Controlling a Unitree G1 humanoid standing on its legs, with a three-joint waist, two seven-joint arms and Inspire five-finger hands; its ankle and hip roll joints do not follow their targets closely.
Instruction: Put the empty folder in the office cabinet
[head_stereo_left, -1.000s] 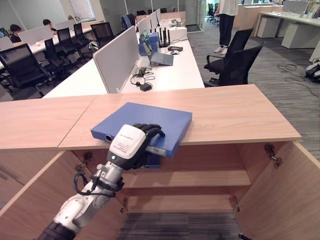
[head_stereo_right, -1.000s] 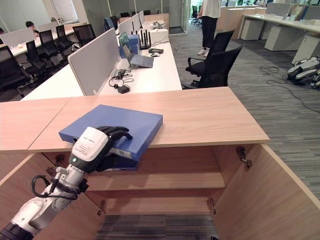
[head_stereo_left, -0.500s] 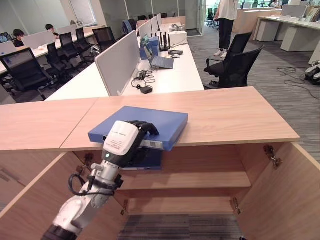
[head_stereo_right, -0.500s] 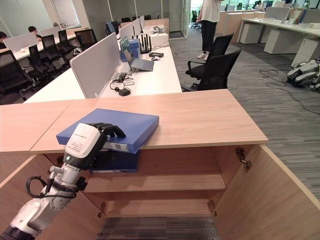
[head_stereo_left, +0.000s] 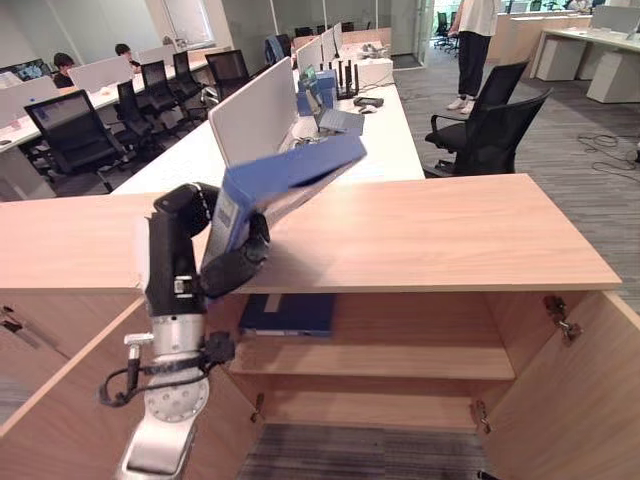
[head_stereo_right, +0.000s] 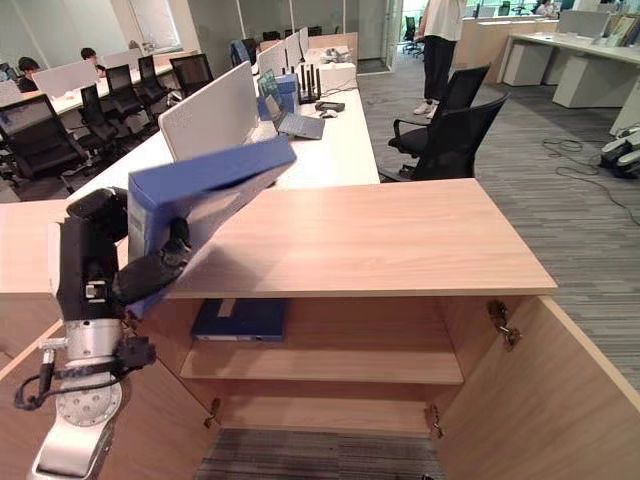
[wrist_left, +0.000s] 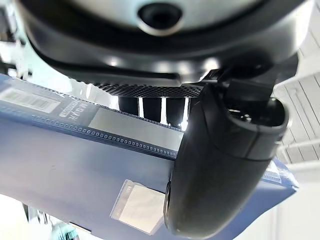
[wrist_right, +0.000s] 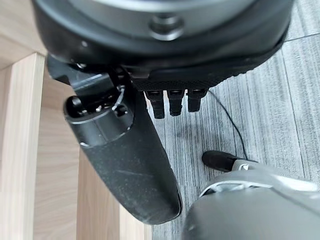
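Note:
My left hand (head_stereo_left: 232, 268) is shut on a blue folder (head_stereo_left: 290, 175), which hangs tilted in the air above the left part of the wooden cabinet top (head_stereo_left: 430, 230), its far end raised. In the left wrist view the thumb (wrist_left: 220, 165) presses across the folder's blue face (wrist_left: 75, 165). The cabinet stands open below, with its upper shelf (head_stereo_left: 400, 360) bare on the right side. My right hand (wrist_right: 125, 160) hangs low over grey carpet beside a wooden panel, fingers relaxed and holding nothing.
A second blue folder (head_stereo_left: 285, 315) lies flat on the upper shelf's left part. Both cabinet doors, right (head_stereo_left: 585, 400) and left (head_stereo_left: 60, 400), stand open. Behind the cabinet are a white desk with a partition (head_stereo_left: 265, 115), black office chairs (head_stereo_left: 490, 130) and a standing person (head_stereo_left: 475, 40).
The left hand has lifted the folder off the cabinet top and tipped it up on a slant. The second folder on the shelf now shows fully.

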